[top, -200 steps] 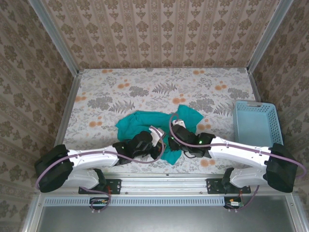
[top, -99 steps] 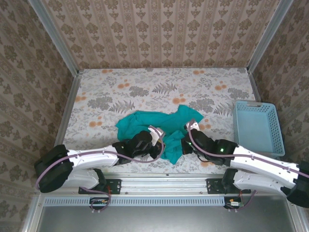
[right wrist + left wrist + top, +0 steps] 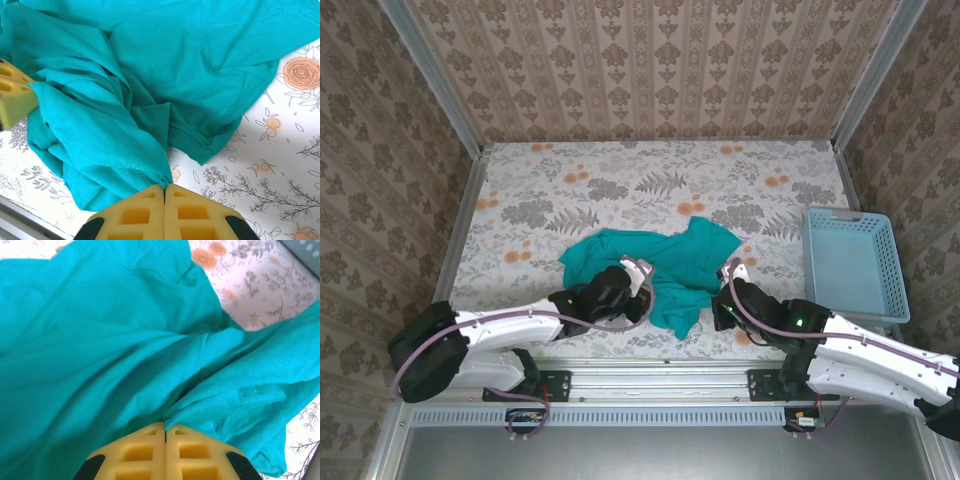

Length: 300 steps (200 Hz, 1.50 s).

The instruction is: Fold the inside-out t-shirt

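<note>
Rightward since a second before, the right gripper [image 3: 165,192] had swung, pinching the t-shirt [image 3: 685,262] hem. Beside it, the left gripper [image 3: 165,429] pinched fabric too. Beyond them the t-shirt lay crumpled near-centre on the table [image 3: 570,180], with the basket [image 3: 850,262] right.

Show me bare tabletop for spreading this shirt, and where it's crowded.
Widest bare table runs from the shirt to the back wall. Also bare: left of the shirt, and a strip before the basket. Crowded near edge: left gripper and right gripper pinch the shirt.
</note>
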Motion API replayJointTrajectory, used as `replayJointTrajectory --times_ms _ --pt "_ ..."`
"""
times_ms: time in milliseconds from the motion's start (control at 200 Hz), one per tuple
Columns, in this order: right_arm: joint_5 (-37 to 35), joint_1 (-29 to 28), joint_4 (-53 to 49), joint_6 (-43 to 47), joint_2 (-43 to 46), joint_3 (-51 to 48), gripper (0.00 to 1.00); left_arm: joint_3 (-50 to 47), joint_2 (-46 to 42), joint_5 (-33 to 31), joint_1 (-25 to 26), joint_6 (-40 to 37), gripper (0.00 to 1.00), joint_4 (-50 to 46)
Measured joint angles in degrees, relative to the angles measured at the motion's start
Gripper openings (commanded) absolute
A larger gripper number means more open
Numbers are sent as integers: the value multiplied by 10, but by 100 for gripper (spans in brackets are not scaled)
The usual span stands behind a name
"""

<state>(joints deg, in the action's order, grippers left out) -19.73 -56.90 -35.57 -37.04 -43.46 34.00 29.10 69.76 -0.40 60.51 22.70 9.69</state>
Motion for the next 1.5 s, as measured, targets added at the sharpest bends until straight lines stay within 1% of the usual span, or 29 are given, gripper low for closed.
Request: replayJointTrajectory --times_ms 170,325,390,455,505,590,635,770,850,960,1110,1250,1370,1500 --pt "-11 0 -25 30 5 21 0 -15 -66 27 -44 3 0 -4" --pt "-14 0 -28 59 38 60 0 -31 -129 54 -90 5 0 -8" --pt "-13 0 -21 68 49 62 0 -31 -136 64 -97 4 0 -8" --pt "-11 0 -13 71 47 56 0 -29 -123 75 -99 4 0 -11" --pt "-8 0 -2 71 37 46 0 -22 -98 82 -98 2 8 -17" --pt "0 0 23 69 0 26 0 -7 -48 81 -85 -6 30 -38" --pt "7 0 38 66 -28 16 0 2 -26 71 -64 -18 38 -54" --pt "24 0 70 58 -87 -7 0 42 7 29 14 -46 58 -119" --pt "32 0 83 54 -94 -12 0 63 7 3 48 -57 65 -144" --pt "42 0 102 53 -90 -14 0 90 7 -37 72 -67 71 -172" --pt "59 0 128 53 -57 -28 0 131 26 -87 77 -70 72 -197" --pt "67 0 136 53 -46 -35 0 167 63 -101 77 -75 70 -202" --pt "67 -1 137 53 -46 -35 0 190 104 -106 77 -78 64 -209" --pt "67 -2 138 54 -46 -35 0 198 127 -113 77 -80 49 -217"
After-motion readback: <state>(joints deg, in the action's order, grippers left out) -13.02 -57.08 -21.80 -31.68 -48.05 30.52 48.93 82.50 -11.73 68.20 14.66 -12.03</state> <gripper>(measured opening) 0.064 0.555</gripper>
